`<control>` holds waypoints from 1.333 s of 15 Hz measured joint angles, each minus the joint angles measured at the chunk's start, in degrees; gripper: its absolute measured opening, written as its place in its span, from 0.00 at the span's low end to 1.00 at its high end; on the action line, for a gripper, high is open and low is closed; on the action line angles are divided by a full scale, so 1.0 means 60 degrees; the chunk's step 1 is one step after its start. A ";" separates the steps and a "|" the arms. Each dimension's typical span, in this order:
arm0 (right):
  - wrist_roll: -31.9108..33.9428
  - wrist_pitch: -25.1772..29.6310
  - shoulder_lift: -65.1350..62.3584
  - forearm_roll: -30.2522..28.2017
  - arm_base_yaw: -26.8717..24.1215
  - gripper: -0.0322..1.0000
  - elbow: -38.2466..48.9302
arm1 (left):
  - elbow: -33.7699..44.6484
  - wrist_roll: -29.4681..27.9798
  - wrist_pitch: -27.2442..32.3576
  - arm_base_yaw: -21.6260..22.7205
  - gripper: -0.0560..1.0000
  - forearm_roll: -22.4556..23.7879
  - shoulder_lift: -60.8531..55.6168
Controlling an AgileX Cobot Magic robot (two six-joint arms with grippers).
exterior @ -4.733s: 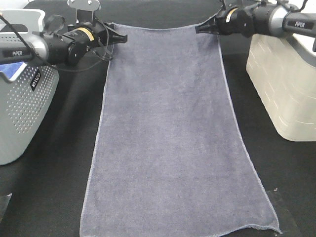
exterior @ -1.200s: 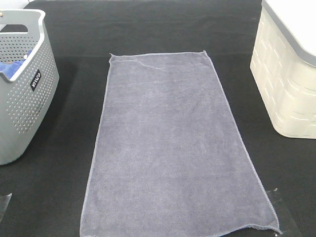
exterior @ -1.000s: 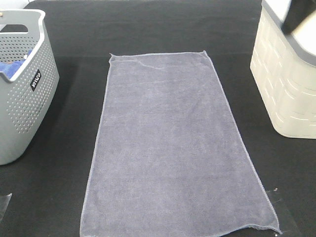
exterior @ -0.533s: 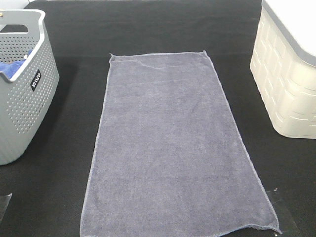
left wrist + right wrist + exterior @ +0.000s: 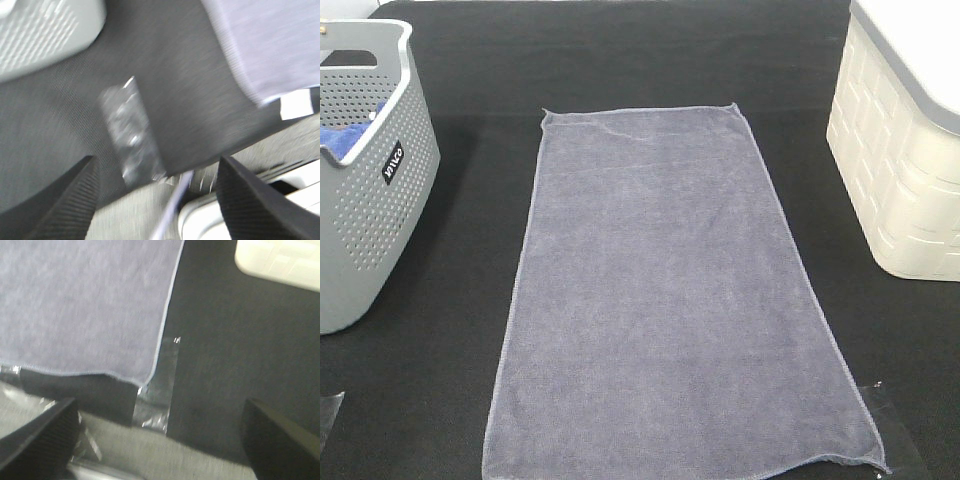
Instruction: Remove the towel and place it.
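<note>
The grey, slightly purplish towel [image 5: 665,290] lies spread flat on the black table [image 5: 440,360], its long side running from the far edge toward the near edge. No arm shows in the exterior view. In the left wrist view my left gripper [image 5: 160,200] is open and empty above the table's near edge, beside one near corner of the towel [image 5: 270,45]. In the right wrist view my right gripper [image 5: 157,440] is open and empty above the other near corner of the towel [image 5: 85,300].
A grey perforated basket [image 5: 360,200] with a bright blue cloth [image 5: 340,135] in it stands at the left. A cream basket [image 5: 910,150] stands at the right. Clear tape strips [image 5: 130,135] [image 5: 160,385] lie at the table's near edge.
Earlier both grippers held the towel's far corners; they have let go and left the exterior view. The towel's far edge now lies flat. Only the grippers have moved in the last half second.
</note>
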 joint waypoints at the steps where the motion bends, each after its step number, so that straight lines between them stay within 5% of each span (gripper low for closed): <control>1: -0.0038 -0.0029 -0.0439 -0.0029 0.0000 0.82 0.0019 | 0.0029 0.0477 -0.0048 0.0000 0.65 -0.0191 -0.0411; 16: -0.0220 -0.0124 -0.1432 -0.0019 -0.0057 0.82 0.0019 | 0.0038 0.0955 -0.0057 0.0067 0.65 -0.0344 -0.0869; 20: -0.0220 -0.0153 -0.2311 0.0010 -0.1709 0.82 0.0048 | 0.0086 0.0974 -0.0095 0.2550 0.65 -0.0363 -0.2139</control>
